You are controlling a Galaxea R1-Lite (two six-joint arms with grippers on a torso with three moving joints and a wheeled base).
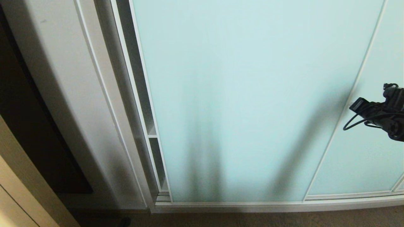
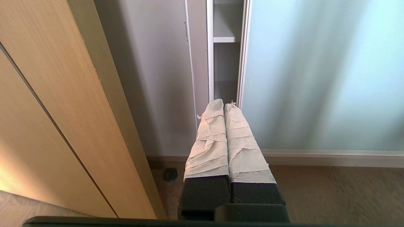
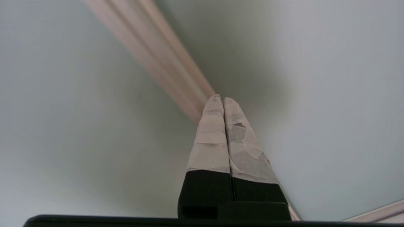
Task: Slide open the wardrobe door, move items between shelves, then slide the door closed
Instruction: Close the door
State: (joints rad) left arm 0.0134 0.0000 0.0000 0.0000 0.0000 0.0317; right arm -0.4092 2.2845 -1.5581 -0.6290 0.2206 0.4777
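While the door (image 1: 252, 101) stands almost shut, a narrow gap at its left edge showing a shelf (image 1: 152, 135), you are at the closing step. Right gripper (image 3: 220, 98), fingers pressed together, nears the door's right frame; left gripper (image 2: 224, 103), also pressed together, idles low. Next, engage an edge and slide.

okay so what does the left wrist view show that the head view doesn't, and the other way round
Only the left wrist view shows the left gripper, its taped fingers shut and empty, pointing at the gap. Only the head view shows the right arm before the glass at the right edge. Both show the sliding wardrobe door slightly open, with a white shelf in the narrow gap and the grey-white side wall panel.
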